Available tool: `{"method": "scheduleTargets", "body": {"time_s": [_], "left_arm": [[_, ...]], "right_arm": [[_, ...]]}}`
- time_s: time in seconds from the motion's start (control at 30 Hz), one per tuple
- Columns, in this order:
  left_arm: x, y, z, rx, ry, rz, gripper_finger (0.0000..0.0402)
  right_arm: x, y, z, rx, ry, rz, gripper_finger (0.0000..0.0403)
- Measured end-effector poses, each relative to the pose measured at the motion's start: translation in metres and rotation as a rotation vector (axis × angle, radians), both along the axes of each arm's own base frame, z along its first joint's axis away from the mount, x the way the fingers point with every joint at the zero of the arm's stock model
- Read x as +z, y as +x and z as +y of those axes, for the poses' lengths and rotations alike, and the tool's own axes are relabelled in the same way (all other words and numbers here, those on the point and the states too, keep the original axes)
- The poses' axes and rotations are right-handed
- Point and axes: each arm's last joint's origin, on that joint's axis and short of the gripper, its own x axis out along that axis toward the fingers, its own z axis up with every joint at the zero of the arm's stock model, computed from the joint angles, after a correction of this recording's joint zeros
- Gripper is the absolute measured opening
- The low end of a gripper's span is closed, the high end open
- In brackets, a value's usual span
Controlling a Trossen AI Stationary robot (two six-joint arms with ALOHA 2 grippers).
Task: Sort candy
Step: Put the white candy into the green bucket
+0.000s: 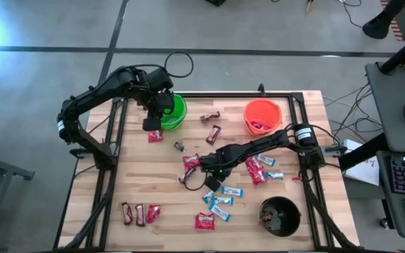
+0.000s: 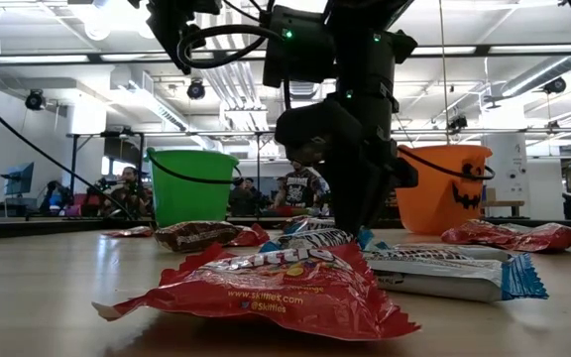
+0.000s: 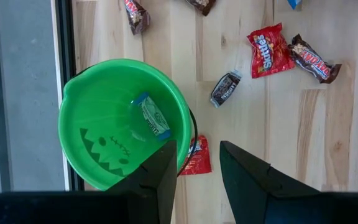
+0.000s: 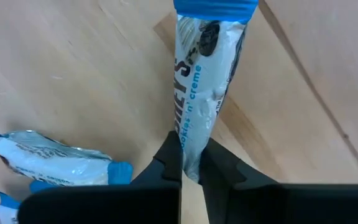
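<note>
Near the middle of the wooden table (image 1: 139, 176), the right gripper (image 4: 190, 165) is low over the boards, its two fingers pinched tight on one end of a light-blue-and-white bar (image 4: 204, 81), whose far end tilts up off the wood. A second bar of the same kind (image 4: 51, 160) lies just beside it. Other candy is scattered over the table, among it a red Skittles packet (image 2: 266, 288) seen close in the low view. The left gripper (image 3: 194, 171) hovers above the rim of the green bucket (image 3: 89, 99), fingers parted and holding nothing; one blue-and-white bar (image 3: 152, 116) lies inside that bucket. An orange bucket (image 1: 263, 116) and a black bucket (image 1: 280, 216) stand on the table's right side.
</note>
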Motion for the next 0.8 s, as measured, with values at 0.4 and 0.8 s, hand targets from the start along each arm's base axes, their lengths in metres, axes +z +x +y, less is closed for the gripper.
{"method": "scheduleTargets", "body": {"time_s": [0.4,0.8], "left_arm": [[0.001,0.003,0.001,-0.001,0.016,-0.036,0.0105],[0.008,0.017,0.001,0.005,-0.124,-0.248,0.0105]], "right_arm": [[0.065,-0.001,-0.001,0.035,-0.057,-0.185,0.0014],[0.142,0.009,-0.010,0.147,-0.198,-0.392,0.0013]]}}
